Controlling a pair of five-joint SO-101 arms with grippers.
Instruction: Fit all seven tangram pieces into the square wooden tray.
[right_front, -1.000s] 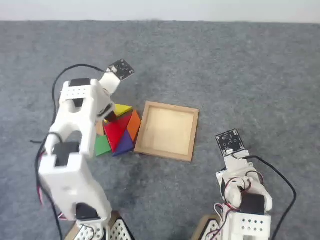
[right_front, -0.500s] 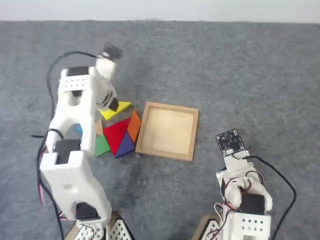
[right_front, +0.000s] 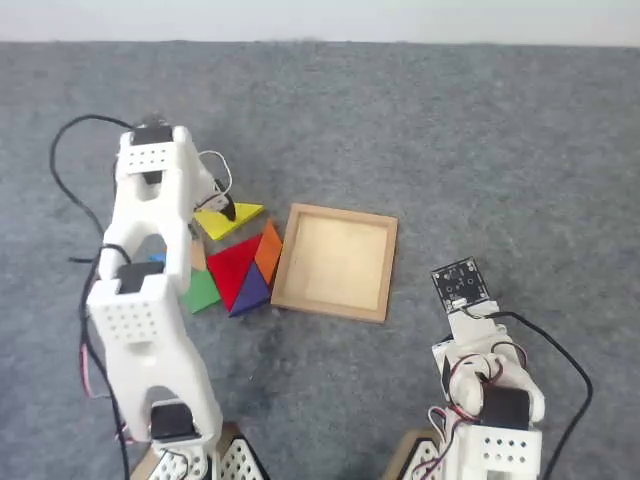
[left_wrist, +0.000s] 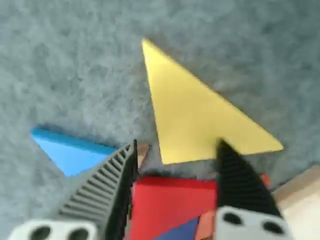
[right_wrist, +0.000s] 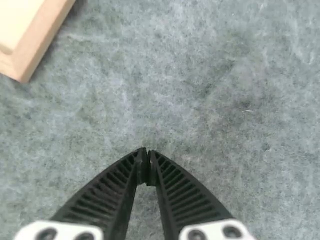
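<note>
While my left jaws hang spread over the yellow triangle (left_wrist: 195, 117), my right jaws sit clenched above the grey desk (right_wrist: 210, 75) near the wooden tray (right_front: 279, 258). Other tangram pieces (right_front: 235, 268) lie clustered just beside it.

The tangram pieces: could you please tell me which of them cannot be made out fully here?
Blue piece: high view, mostly hidden behind the left arm.
Tan piece: left wrist view, a sliver beside the left gripper; shape unclear.
Red piece: left wrist view, cut off by the edge.
</note>
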